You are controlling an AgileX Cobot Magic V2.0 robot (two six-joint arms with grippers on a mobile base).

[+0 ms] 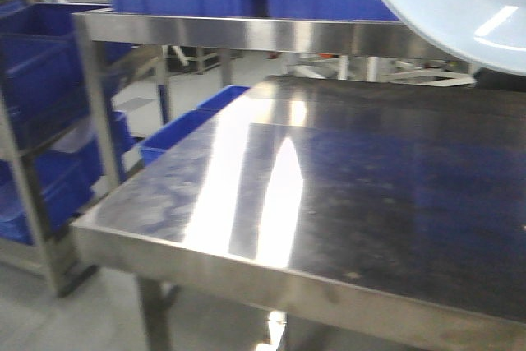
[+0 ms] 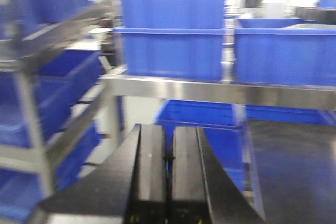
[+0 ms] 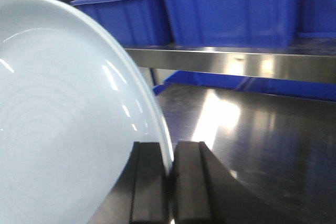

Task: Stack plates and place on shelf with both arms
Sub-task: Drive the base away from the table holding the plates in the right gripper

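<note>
A pale bluish-white plate fills the left of the right wrist view, tilted on edge, with my right gripper shut on its rim. The same plate shows at the top right of the front view, held up in the air above the table. My left gripper is shut with nothing between its fingers and faces the shelf. The shelf's steel rail runs across the top of the front view behind the table. I see only this one plate.
The dark reflective steel tabletop lies below both grippers, its front edge near the camera. Big blue crates stand on the shelf rail and more sit below it. A second rack with blue crates stands to the left.
</note>
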